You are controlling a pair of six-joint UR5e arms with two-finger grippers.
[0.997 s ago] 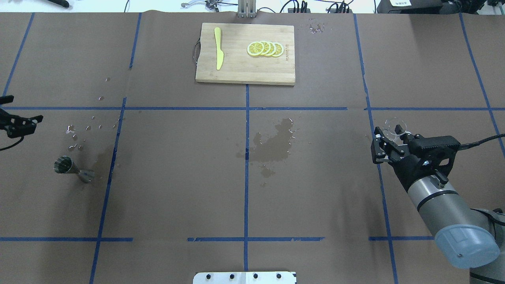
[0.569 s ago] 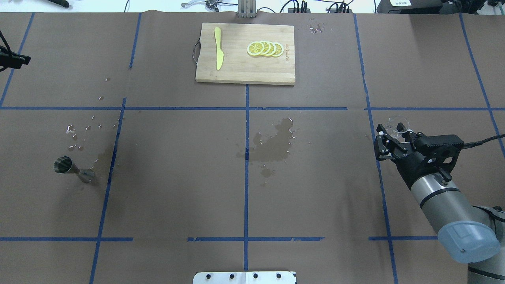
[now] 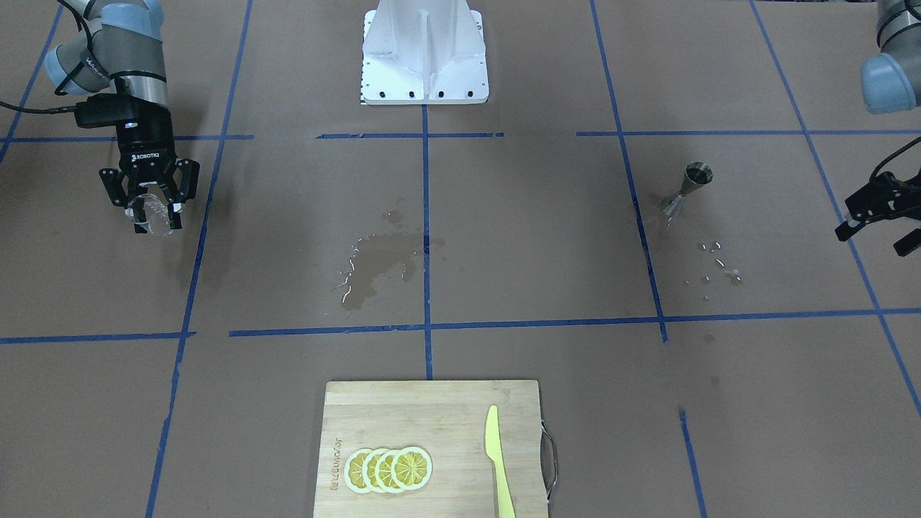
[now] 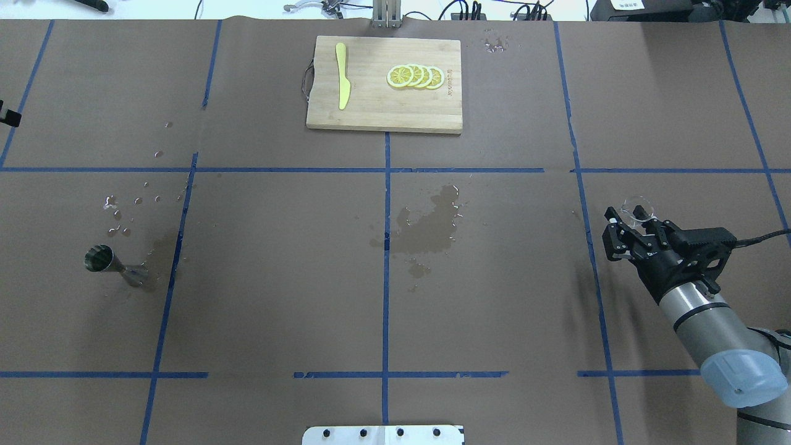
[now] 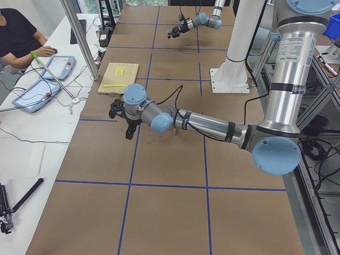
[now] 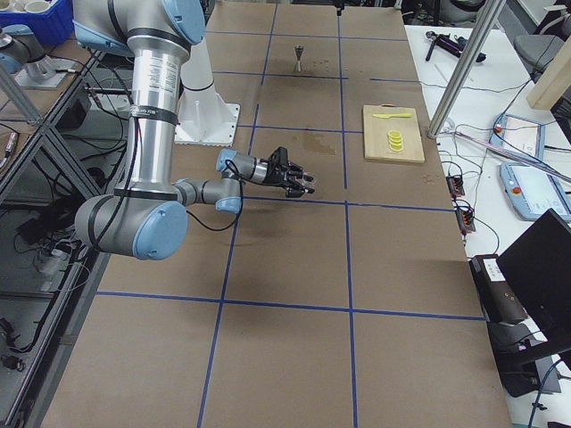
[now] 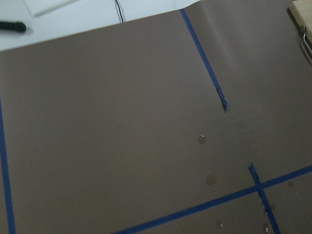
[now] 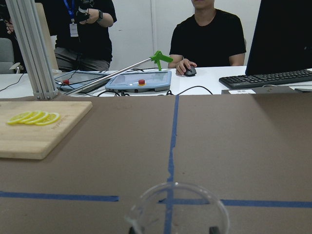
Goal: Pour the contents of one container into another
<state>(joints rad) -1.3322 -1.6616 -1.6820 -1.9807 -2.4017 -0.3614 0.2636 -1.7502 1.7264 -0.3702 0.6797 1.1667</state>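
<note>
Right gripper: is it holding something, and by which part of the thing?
The right gripper holds a clear glass by its side wall, with one finger on each side, below the rim.

The cup (image 4: 639, 209) looks clear and glossy, the jigger (image 4: 101, 259) polished metal, the paper (image 4: 278, 278) matt.

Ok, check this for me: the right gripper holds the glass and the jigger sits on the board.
Wrong on one count. The right gripper does hold the glass, but the jigger sits on the table, well away from the board. The overhead view shows it near its left edge.
</note>
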